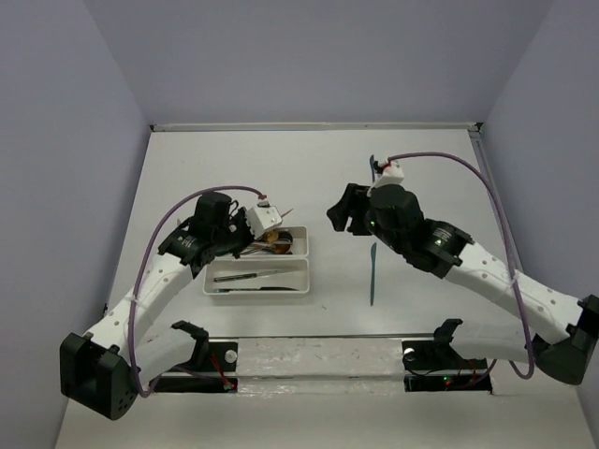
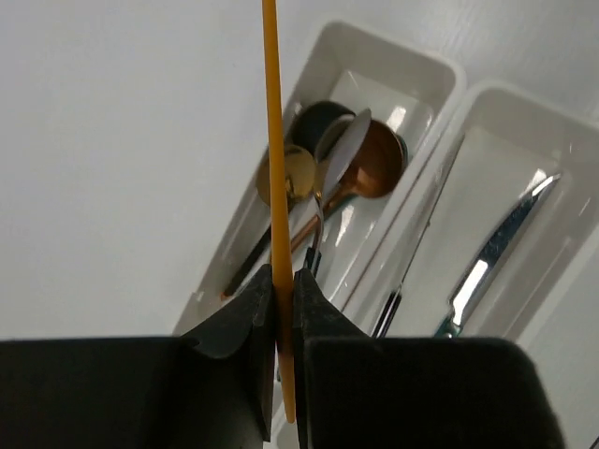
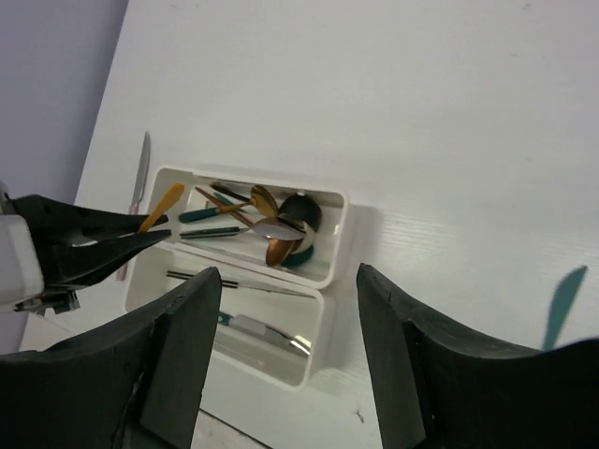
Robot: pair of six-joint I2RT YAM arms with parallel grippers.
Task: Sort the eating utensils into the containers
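- Left gripper (image 2: 284,299) is clamped down tight on a thin orange utensil (image 2: 272,140). In the left wrist view it's seen edge-on, so I can't tell whether it's a spoon or a knife.
- It hangs over the left-hand end of the spoon tray (image 2: 402,49), which already holds a little heap of gold, copper and dark spoons. The knife tray (image 2: 524,94) sits right against it, towards the right of that frame.
- Right gripper (image 3: 290,355) is spread wide with nothing in it, up above the bench (image 1: 234,168) right of centre in the top view.
- Looks to me like the drop-off step for the orange piece.
- Next move, I'd guess: line it up lengthwise with whichever tray matches, lower it, then let go so it doesn't bounce off the rim.
- Not sorted yet: a teal utensil (image 1: 374,271) lying on the bench right of the trays, and a silver knife (image 3: 142,173) at upper left of the right wrist view.
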